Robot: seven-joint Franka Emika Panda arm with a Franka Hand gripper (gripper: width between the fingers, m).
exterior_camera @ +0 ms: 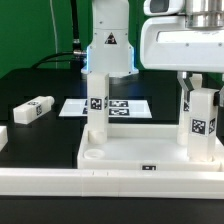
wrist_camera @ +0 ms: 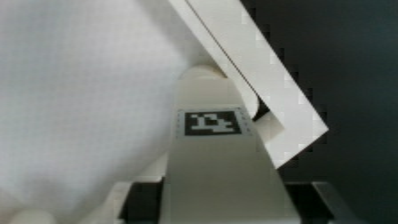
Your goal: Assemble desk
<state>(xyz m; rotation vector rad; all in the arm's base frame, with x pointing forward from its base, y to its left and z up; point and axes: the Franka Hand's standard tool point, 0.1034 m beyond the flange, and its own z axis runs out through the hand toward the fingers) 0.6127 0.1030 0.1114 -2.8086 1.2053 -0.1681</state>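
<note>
Partway closed, pincer (exterior_camera: 199,88) clamps leg (exterior_camera: 201,125).

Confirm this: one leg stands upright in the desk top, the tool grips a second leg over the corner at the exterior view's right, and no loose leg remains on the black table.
Wrong on the last part. The exterior view shows a loose leg lying on the black table, at that view's left. The rest stands: one upright leg in the desk top, and the tool gripping a second leg.

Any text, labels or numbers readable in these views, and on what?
No words or numbers are readable.
Leg in the gripper: black-and-white tag, pattern only.
Standing leg: tag, pattern only.
Loose leg: tag, too small.
Marker board: tags, no text.
</note>
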